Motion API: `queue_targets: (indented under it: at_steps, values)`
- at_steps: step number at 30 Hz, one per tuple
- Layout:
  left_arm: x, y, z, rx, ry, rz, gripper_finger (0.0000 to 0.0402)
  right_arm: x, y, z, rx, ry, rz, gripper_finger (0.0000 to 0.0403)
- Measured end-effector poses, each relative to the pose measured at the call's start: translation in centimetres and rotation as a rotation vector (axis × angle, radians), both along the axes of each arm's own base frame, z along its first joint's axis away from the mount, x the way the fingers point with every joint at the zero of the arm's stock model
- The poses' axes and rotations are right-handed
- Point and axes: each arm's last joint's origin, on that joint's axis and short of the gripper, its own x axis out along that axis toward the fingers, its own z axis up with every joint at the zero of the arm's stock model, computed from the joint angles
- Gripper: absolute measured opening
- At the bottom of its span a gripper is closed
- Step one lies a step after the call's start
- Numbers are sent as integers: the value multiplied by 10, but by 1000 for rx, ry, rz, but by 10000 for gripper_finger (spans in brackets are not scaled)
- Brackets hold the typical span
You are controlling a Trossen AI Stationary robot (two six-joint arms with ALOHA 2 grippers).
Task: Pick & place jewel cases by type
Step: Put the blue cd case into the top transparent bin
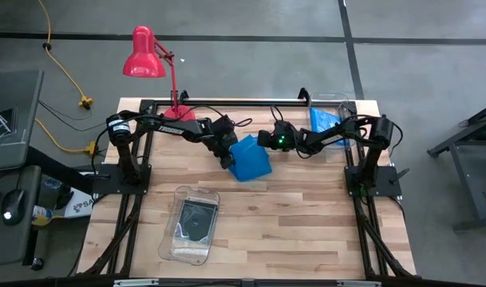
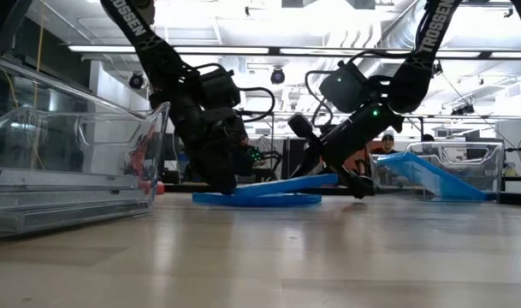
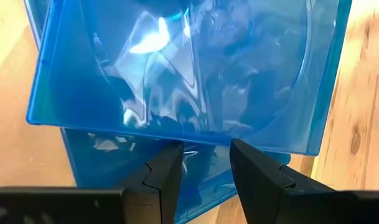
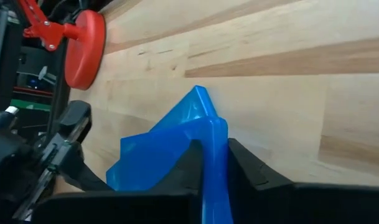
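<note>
Jewel cases are what I've got between both grippers at mid-table: my right gripper (image 4: 213, 163) is clenched on the raised edge of the top blue jewel case (image 4: 170, 146), its two dark fingers pressed on either side of the thin plastic rim. That case stands tilted, the pinched edge lifted and the far edge sloping down toward my left arm. It is flat, square, glossy, translucent blue, with bright reflections sliding over its face.

Under it lies the lower blue jewel case (image 3: 195, 177), flat on the pale wooden table (image 1: 306, 215), its edges slightly skewed from the one above. My left gripper (image 3: 205, 163) sits at the opposite side of the blue stack from my right one, fingers parted a little with the edge of the blue plastic in the gap; whether they actually grip it I cannot tell.

Past the stack, on my right arm's side near the table's far edge, a clear bin (image 1: 332, 112) holds another blue case (image 2: 440, 175) leaning at a slant. Nearer the front edge from the stack, a second clear bin (image 1: 193, 225) holds a dark case (image 1: 198, 219) lying flat, a disc faintly visible inside it. A red desk lamp (image 1: 147, 54) stands at the far edge on my left arm's side.
</note>
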Motion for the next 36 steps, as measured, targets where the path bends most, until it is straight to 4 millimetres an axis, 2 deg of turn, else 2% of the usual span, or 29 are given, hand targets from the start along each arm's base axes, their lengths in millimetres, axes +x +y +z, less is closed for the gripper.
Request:
queue_targets:
  at_steps: [9, 17, 22, 33, 36]
  values:
    - [-2, 3, 5, -11, -19, 0, 133, 1, 0, 6, -20, -23, 30, 17]
    - [-15, 18, 28, 34, -57, 71, 133, 1, 0, 10, -32, -36, 24, 15]
    - [-19, 19, 39, 63, -75, 82, 133, 1, -1, 9, -35, -30, 26, 11]
    - [-24, 19, 40, 105, -20, 73, 133, 2, 1, 10, -42, -37, 71, 9]
    - [-23, 26, 46, 143, -52, 89, 133, 3, 5, 9, -24, -43, 121, 7]
